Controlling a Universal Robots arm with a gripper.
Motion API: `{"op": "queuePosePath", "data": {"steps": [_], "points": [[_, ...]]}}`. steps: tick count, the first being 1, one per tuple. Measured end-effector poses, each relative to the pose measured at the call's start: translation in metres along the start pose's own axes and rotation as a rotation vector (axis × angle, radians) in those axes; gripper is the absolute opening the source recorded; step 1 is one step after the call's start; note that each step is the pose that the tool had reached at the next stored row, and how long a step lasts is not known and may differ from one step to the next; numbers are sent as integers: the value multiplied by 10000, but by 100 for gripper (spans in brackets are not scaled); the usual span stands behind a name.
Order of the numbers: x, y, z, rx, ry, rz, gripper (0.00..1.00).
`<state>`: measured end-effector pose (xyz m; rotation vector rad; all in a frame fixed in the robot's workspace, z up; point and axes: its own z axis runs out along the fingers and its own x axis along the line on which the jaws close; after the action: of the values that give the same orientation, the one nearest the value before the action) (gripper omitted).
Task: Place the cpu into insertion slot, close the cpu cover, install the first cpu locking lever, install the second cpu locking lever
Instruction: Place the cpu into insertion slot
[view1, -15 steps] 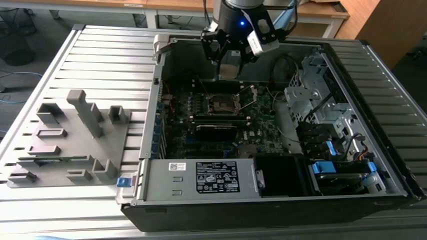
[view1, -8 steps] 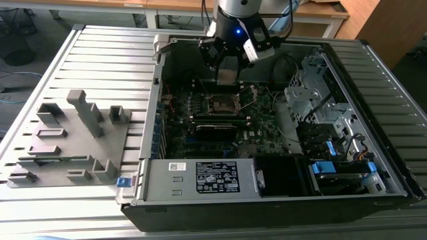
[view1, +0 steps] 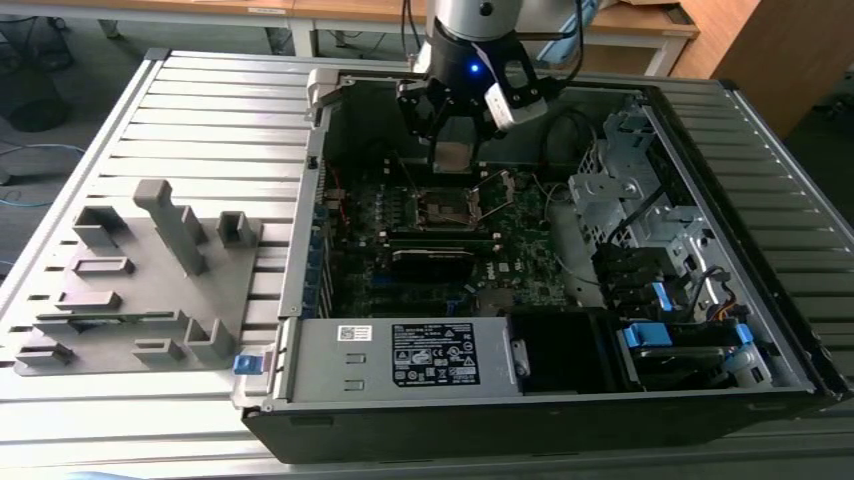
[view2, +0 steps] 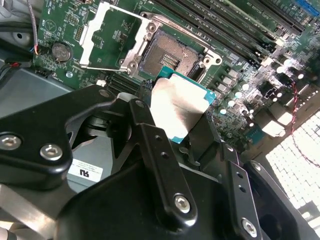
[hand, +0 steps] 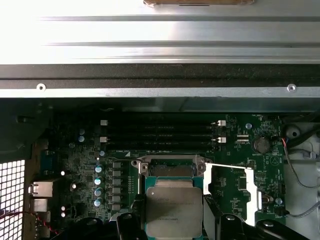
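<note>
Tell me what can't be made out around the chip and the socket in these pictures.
1. Black square CPU socket: in the first wrist view, the flat silver-grey square chip covers most of it.
2. Chip's gripped end: in the second wrist view, the black gripper hides it with its fingers; in the first wrist view, the picture's edge cuts it off.
3. Socket's contacts: too small in the exterior view.

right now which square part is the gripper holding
The cpu, the silvery chip in the gripper; the insertion slot sits empty, the cpu cover open.
</note>
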<state>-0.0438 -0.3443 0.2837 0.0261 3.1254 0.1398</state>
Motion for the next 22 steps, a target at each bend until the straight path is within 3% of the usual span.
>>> {"op": "queuePosePath", "data": {"steps": [4, 13, 22], "points": [[3, -1, 17, -4, -12, 0, 54], [14, -14, 155, -4, -84, -15, 54], [19, -22, 242, 2, -102, -23, 54]]}}
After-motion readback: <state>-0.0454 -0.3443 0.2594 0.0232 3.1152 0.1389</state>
